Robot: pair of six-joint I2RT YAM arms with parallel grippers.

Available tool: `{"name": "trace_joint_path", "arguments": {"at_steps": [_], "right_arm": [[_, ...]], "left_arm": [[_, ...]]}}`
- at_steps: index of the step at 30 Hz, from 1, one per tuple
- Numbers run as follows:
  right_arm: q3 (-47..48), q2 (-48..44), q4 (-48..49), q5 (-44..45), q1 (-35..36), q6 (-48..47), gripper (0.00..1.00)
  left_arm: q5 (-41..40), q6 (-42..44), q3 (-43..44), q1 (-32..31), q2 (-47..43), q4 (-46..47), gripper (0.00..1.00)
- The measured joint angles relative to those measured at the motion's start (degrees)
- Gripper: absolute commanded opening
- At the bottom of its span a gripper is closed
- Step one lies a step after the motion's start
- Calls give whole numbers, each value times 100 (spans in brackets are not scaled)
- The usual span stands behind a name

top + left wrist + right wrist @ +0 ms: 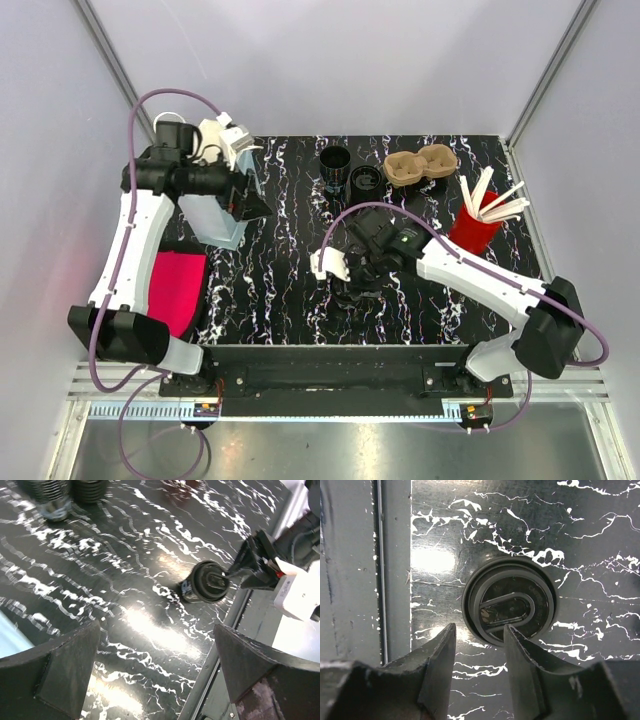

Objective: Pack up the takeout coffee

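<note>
Nearest the arm bases, the right claw (pixel 479 630) hangs over the middle of the surface (pixel 280 260). Its two fingers stand a narrow way apart with nothing clamped between them. The lidded cup (pixel 509 602) stands upright right there, so in the right wrist view we look straight down its long axis and see only the round lid with its sip tab. The cup sits just above and a little to the right of the gap between the fingers in that view. The near rim of the lid falls between the tips. We cannot tell whether the tips touch the lid or hover just over it. We judge that the claw needs to spread wider and shift slightly toward the cup's centre before it can take the body.

Farther up, at the left of the top view, the left claw (pixel 156 626) is spread wide and carries nothing. It points across the surface from beside a pale blue container (pixel 215 215), well apart from the lidded cup. So the right arm is plainly the nearer one.

Along the far edge stand a dark cup (pixel 335 162), a second dark cup (pixel 363 180) just beside it, and the cardboard carrier (pixel 421 165). The carrier lies up and to the right of the right claw in the top view, and its wells show nothing in them. A red cup of stirrers (pixel 478 228) stands below and to the right of the carrier.
</note>
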Motion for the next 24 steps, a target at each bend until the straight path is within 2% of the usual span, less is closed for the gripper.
{"name": "trace_joint_path", "arguments": {"at_steps": [5,20,24], "right_arm": [[-2,81,13,138,90,-92,46],[-107,280,221,415,234,-221,43],[-111,280,221,459,243,-234,38]], "left_arm": [[81,-96,-308,380,-302,72,99],[472,-225,-544,625,-391,168,99],[533,-262,-590,647,-391,229,99]]}}
